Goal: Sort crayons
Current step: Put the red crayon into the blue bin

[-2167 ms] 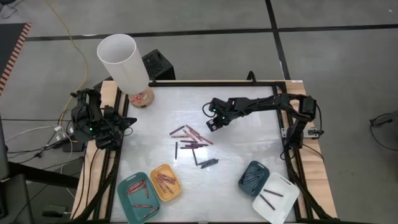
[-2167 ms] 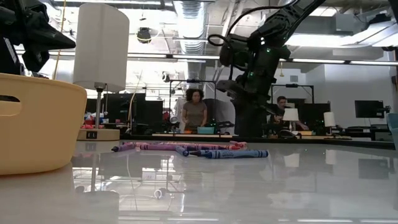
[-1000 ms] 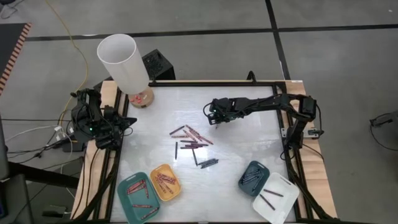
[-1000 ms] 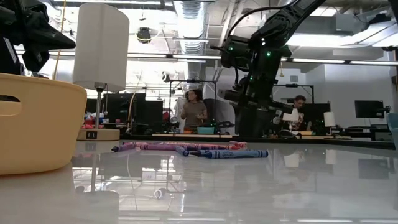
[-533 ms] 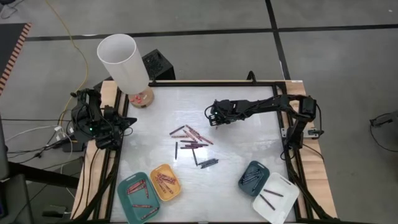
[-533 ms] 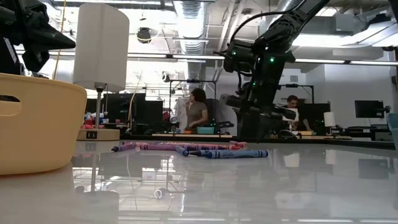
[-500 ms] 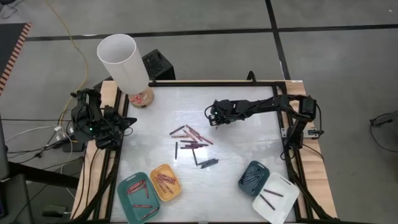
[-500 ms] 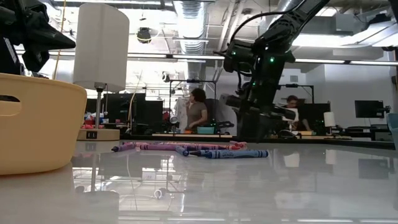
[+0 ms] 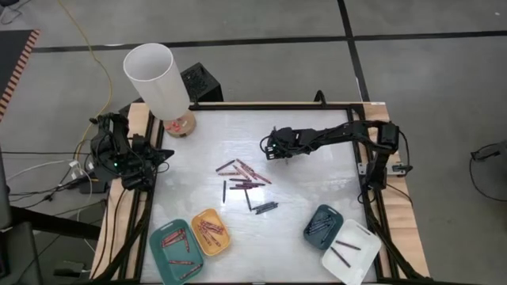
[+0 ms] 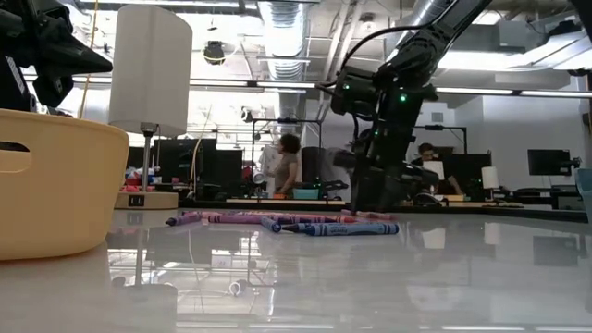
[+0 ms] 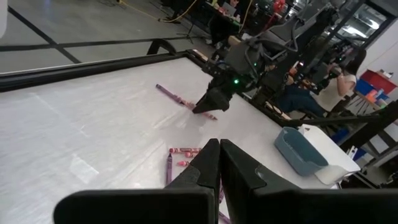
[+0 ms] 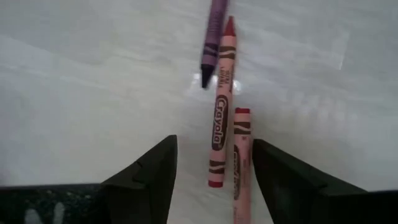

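Loose crayons point(image 9: 242, 178), red, pink, purple and blue, lie flat in a scatter at mid-table, seen in the low view as a row point(image 10: 287, 222). My right gripper point(image 9: 268, 150) hangs open, pointing steeply down, just above the scatter's far right end. In the right wrist view its fingers point(image 12: 214, 149) stand on either side of a red crayon point(image 12: 219, 118) without touching it. A second red crayon point(image 12: 239, 155) lies beside that one and a purple one point(image 12: 214, 31) lies beyond. My left gripper point(image 11: 219, 146) is shut and waits at the table's left edge point(image 9: 162, 153).
A teal tray point(image 9: 176, 249) and a yellow tray point(image 9: 211, 231) holding crayons stand at the near left. A dark-blue tray point(image 9: 322, 224) and a white tray point(image 9: 349, 251) stand at the near right. A white lamp point(image 9: 158, 79) stands at the far left corner.
My right gripper has come down toward the crayons at the scatter's far right end and has opened wider. The crayons have not moved.
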Available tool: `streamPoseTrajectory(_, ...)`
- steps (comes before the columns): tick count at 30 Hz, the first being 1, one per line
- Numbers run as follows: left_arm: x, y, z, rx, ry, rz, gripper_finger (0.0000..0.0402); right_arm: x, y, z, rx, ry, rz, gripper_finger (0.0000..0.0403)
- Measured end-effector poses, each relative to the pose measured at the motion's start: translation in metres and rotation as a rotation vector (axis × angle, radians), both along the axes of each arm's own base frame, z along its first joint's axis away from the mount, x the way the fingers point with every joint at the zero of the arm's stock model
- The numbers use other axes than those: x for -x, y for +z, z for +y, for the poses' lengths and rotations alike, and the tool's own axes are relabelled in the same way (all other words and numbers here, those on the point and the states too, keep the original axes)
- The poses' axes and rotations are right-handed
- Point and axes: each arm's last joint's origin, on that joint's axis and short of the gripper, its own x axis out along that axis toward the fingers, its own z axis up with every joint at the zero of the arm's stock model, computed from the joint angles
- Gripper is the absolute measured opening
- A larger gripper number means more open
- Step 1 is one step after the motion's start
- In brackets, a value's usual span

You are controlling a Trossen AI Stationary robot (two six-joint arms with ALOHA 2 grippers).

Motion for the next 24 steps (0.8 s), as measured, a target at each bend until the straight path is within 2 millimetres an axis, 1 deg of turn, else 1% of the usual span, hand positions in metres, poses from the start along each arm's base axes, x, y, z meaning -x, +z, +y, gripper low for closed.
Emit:
streamPoseTrajectory(4,0.0,0.0,0.0,0.002,-0.002,0.001,0.0,0.0,-0.003,0.002,-0.016,-0.001,0.012,0.0225)
streamPoseTrajectory(8,0.0,0.0,0.0,0.003,-0.003,0.001,0.0,0.003,0.0,0.003,-0.024,0.011,0.022,0.0225)
streamPoseTrajectory(13,0.0,0.0,0.0,0.003,-0.003,0.002,0.0,0.007,0.008,0.004,-0.004,0.103,0.054,0.022)
streamPoseTrajectory(16,0.0,0.0,0.0,0.004,-0.002,0.001,0.0,0.009,0.016,0.004,0.003,0.116,0.041,0.0219)
streamPoseTrajectory(20,0.0,0.0,0.0,0.004,-0.003,0.002,0.0,0.016,0.022,0.008,-0.027,0.143,0.071,0.0218)
streamPoseTrajectory(24,0.0,0.0,0.0,0.005,-0.007,0.004,0.0,0.024,0.022,0.011,-0.054,0.147,0.15,0.0218)
